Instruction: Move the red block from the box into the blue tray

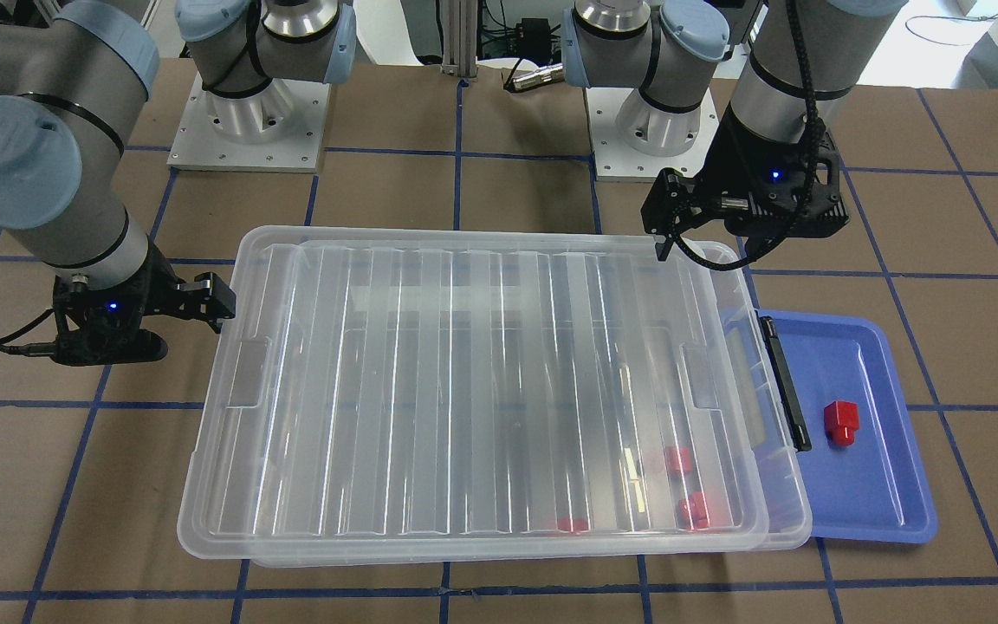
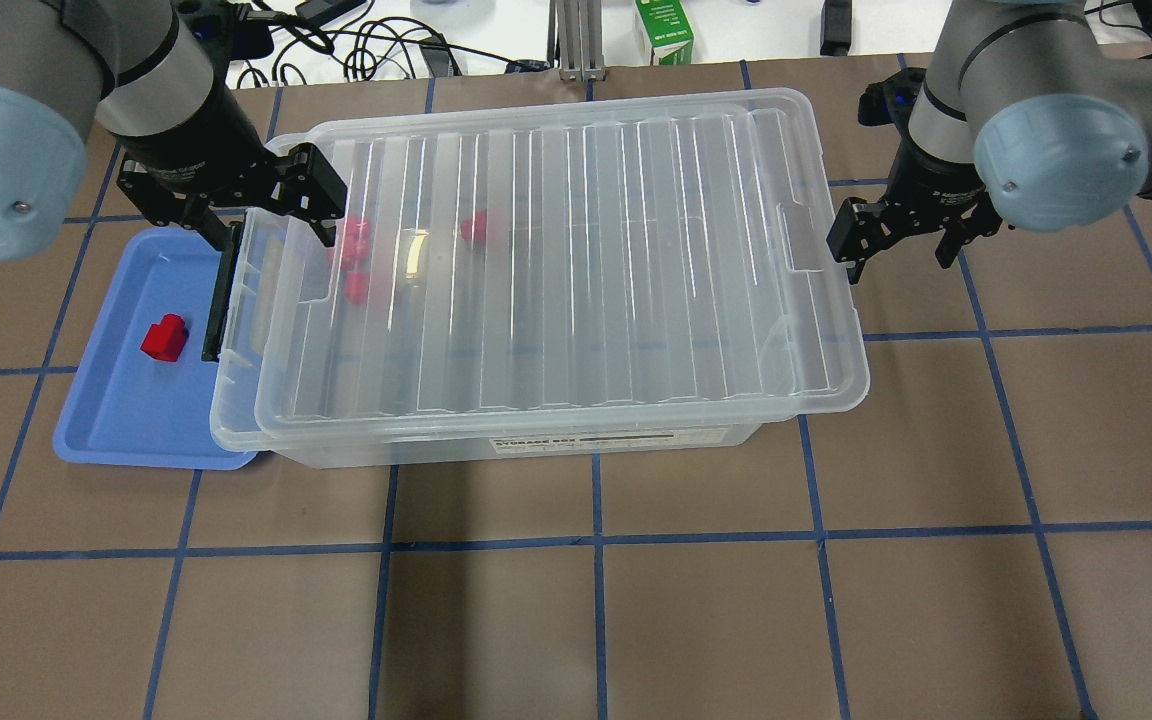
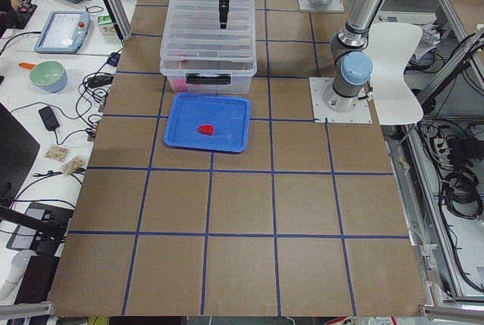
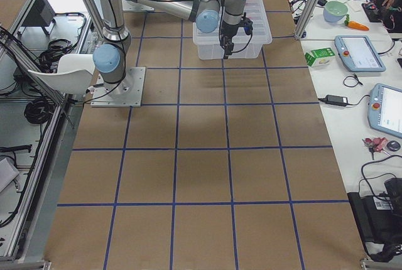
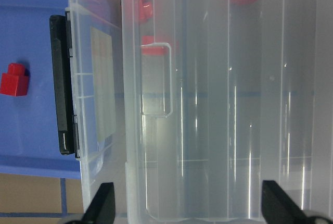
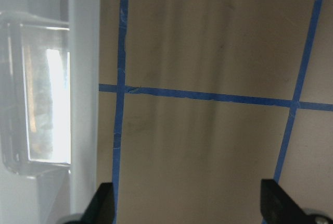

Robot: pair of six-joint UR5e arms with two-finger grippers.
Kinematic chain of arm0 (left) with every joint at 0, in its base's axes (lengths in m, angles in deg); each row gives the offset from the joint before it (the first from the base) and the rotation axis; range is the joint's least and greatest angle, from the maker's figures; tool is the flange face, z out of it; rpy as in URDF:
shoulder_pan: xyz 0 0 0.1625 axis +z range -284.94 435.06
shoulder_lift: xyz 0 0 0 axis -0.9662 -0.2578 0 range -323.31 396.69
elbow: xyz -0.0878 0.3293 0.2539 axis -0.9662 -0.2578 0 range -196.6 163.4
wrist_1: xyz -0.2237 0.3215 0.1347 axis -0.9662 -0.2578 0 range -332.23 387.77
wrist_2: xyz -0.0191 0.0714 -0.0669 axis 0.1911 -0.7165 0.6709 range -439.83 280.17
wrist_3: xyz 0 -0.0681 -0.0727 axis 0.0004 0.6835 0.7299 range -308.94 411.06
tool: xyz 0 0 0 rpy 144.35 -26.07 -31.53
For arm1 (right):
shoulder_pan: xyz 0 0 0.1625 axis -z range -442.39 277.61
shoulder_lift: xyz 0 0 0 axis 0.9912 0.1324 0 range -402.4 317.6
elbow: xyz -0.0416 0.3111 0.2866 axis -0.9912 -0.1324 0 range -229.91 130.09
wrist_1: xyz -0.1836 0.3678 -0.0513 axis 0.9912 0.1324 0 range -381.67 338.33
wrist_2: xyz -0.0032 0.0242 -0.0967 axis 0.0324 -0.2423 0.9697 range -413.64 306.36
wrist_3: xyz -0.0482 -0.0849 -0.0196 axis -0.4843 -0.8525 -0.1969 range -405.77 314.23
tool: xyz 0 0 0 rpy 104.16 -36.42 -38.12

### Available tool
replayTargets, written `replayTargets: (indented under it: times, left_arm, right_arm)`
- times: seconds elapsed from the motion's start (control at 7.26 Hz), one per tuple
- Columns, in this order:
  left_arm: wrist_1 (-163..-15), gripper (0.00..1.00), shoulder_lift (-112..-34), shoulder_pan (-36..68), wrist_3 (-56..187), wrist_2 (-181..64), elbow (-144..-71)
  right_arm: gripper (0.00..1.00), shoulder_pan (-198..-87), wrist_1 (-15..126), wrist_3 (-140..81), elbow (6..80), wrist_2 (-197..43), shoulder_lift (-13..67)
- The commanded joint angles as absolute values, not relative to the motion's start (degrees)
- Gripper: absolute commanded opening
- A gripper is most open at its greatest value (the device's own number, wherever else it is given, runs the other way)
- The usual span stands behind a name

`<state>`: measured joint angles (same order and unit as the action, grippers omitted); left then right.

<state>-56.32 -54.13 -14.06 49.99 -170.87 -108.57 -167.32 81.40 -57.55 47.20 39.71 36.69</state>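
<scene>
Jaws, two pairs. The left jaws stand apart and hold nothing, above the latch end of the box (image 2: 536,445). The right jaws, likewise apart and empty, hang over the bare bench (image 2: 696,600), just beside the box's opposite short end.

Box, one: clear plastic, standing on the bench.

Lid (image 2: 576,260), one: ribbed and translucent. It lies on the box but is offset toward the end away from the latch, so a strip at the latch end is uncovered.

Latch (image 2: 219,300), one: black, on the short end nearest the tray.

Blue tray (image 2: 116,420), one: on the bench at the box's latch end. In the overhead view its nearer edge runs under the box's rim.

Red blocks, four seen. One red block (image 2: 164,338) lies in the blue tray, clear of the rim, peg end turned away from the robot. Three further red blocks (image 1: 679,459) (image 1: 694,511) (image 1: 570,524) show dimly through the lid, inside the box toward the latch end.
</scene>
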Motion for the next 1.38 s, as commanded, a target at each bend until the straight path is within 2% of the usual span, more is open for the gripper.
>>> replayTargets:
  times: [0.0,1.24]
  left_arm:
    - [-56.34,1.0,-54.1,-14.06,49.92,-170.88,-108.53]
    - [-56.78,1.0,-54.1,-14.06,50.09,-170.79,-108.44]
  right_arm:
    - [1.0,-167.91,81.34,-57.55,47.2,39.18,36.62]
    - [1.0,-168.96,80.82,-56.42,45.45,39.44,38.27]
